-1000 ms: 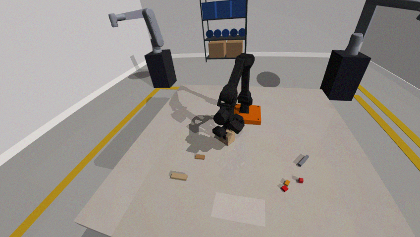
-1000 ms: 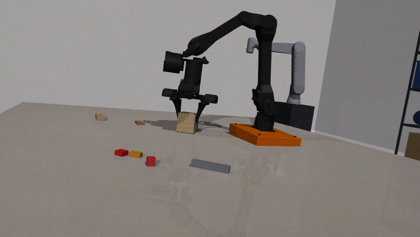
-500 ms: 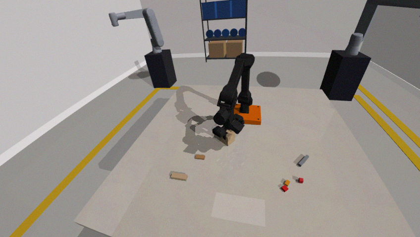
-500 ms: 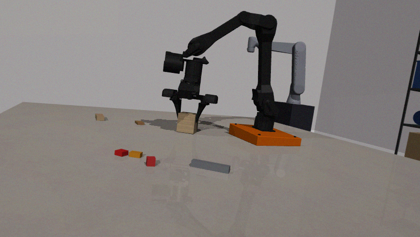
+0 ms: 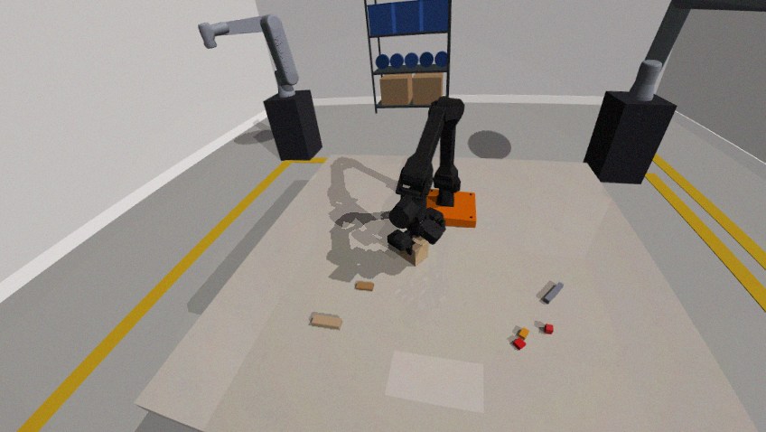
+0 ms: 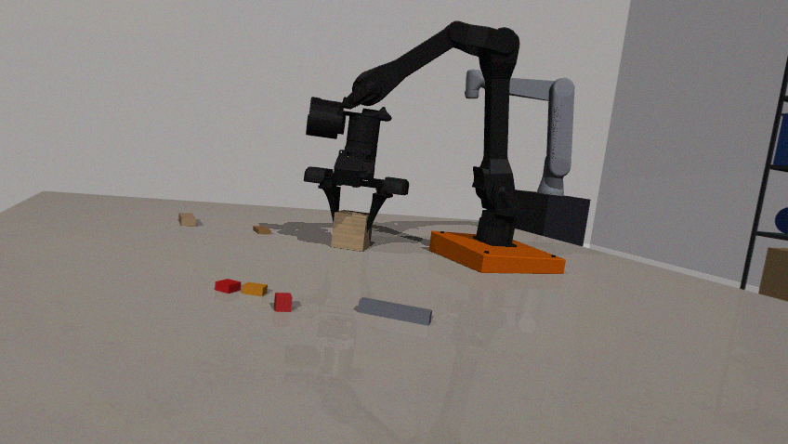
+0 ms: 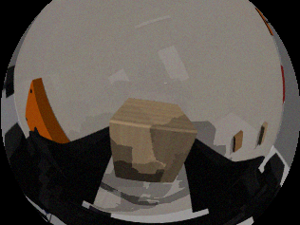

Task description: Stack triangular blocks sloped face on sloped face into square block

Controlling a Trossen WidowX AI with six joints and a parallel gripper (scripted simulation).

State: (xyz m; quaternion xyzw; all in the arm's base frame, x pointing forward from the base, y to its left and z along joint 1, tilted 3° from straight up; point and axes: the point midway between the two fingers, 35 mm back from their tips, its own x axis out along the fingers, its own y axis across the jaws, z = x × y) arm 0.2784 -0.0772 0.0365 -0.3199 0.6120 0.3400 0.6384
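Two black fingers of your hand (image 5: 408, 248) (image 6: 353, 217) (image 7: 153, 148) grip the pale wooden triangular block (image 5: 419, 249) (image 6: 351, 230) (image 7: 152, 115) from opposite sides — it sits directly beneath the palm, down at the desk (image 5: 509, 267) (image 6: 496, 353) (image 7: 119, 46), apparently mated with its partner. Check the seam, then open and lift straight up — sideways drag could shift it.

Matte black six-joint arm (image 5: 426, 147) (image 6: 496, 110), rounded joints, blocky wrist, tapered black fingers (image 6: 378, 207)

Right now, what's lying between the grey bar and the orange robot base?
In the exterior view, nothing stands between the grey bar and the orange base; only bare tabletop shows.
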